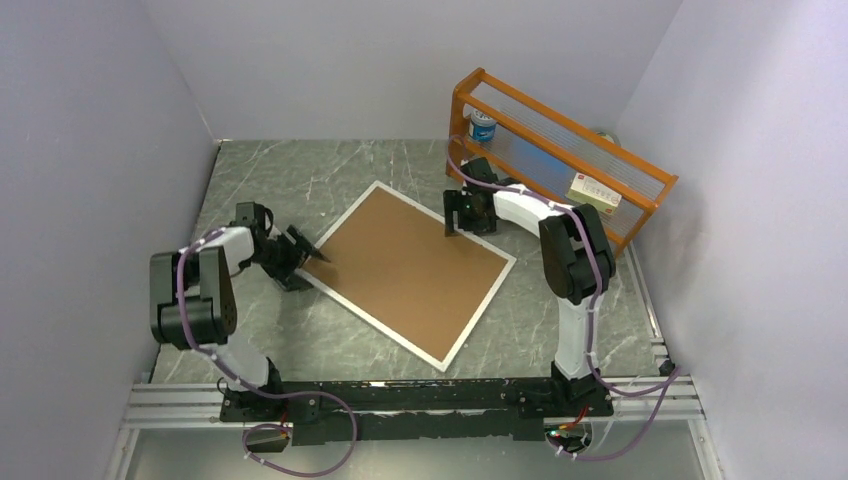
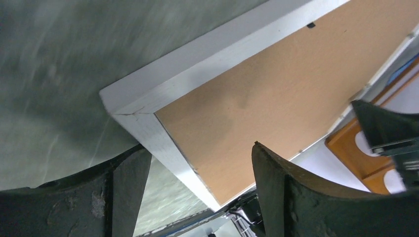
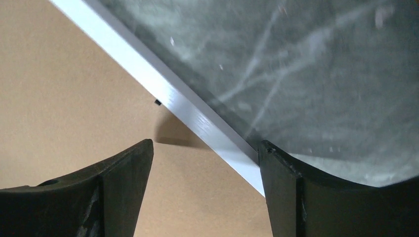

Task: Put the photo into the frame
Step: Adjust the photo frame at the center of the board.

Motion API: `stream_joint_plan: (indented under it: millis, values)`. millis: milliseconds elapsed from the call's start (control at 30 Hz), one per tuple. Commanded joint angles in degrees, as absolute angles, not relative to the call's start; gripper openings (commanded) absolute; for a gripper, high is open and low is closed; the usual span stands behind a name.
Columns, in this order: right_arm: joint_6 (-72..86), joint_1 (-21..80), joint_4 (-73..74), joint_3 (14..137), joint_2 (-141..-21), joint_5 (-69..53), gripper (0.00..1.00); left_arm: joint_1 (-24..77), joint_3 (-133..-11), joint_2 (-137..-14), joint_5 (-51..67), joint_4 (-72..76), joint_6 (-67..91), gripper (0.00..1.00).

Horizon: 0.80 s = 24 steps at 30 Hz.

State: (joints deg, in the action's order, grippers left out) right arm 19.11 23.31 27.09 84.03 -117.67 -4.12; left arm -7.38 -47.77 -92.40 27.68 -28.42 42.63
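- The frame [image 1: 375,320] lies flat on the marble-pattern table [image 1: 300,190], back side up, with a brown backing board [image 1: 410,270] filling its centre.
- The photo shows in no view. Whether it sits under the board cannot be told.
- Left gripper [image 1: 312,248]: jaws spread wide, holding nothing. In its wrist view the frame's corner [image 2: 128,101] lies just ahead of the fingers, and one border runs back between them.
- Right gripper [image 1: 458,225]: jaws also apart and empty. The far border [image 3: 183,106] crosses diagonally ahead of the fingertips, with board on the inner side and bare table on the outer.
- Handling, judged: the frame looks rigid and fairly light. Its border is narrow, flat and smoothly painted, so the pads could slide.
- A hairline shows at the mitre joint of the near corner, so levering there seems unwise.
- Best hold, judged: pinch across the border mid-side, one finger outside and one on the board edge.
- The board looks thin and stiff, and slightly recessed in the frame, so there is a small lip to catch.
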Motion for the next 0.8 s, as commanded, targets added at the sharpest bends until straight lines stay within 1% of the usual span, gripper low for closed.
stream_joint_plan:
  millis: [0,100,200,333,400,433,500,600,700,733,767]
  values:
    - [24.5,25.1,27.3,77.0,-110.4,-13.1,0.77,-7.1,-55.3,-101.1,35.3,-18.7,39.3,0.77]
    - [26.6,25.7,26.8,73.1,-107.6,-14.7,0.72,-7.1,-60.0,-106.7,38.9,-16.9,39.6,0.7]
    - [29.3,26.8,25.7,69.0,-104.4,-13.5,0.71,-7.1,-64.6,-111.8,43.4,-14.3,40.8,0.62]
    - [31.7,27.5,25.9,67.2,-101.6,-8.4,0.7,-7.1,-67.4,-115.4,44.5,-11.7,42.2,0.6]
    - [32.4,27.7,27.1,68.4,-99.9,-4.3,0.7,-7.1,-69.1,-115.9,42.4,-13.3,40.7,0.63]
    - [32.9,27.7,27.2,68.7,-98.3,-2.3,0.7,-7.1,-69.8,-115.7,41.3,-14.5,39.7,0.67]
    - [33.1,27.8,22.6,67.0,-92.8,-1.8,0.7,-7.1,-70.9,-114.1,37.9,-18.6,37.4,0.75]
    - [33.3,28.1,19.4,67.2,-87.9,-4.7,0.7,-7.1,-71.0,-110.6,31.6,-24.3,34.4,0.82]
    - [32.1,29.7,20.1,70.1,-89.8,-10.7,0.69,-7.1,-68.2,-105.9,28.4,-27.0,33.0,0.84]
    - [31.8,30.9,19.7,70.5,-90.6,-13.0,0.67,-7.1,-66.6,-104.1,27.9,-27.3,33.0,0.85]
    - [31.5,32.3,18.4,70.5,-91.5,-15.1,0.62,-7.1,-64.1,-102.3,27.8,-27.5,33.2,0.84]
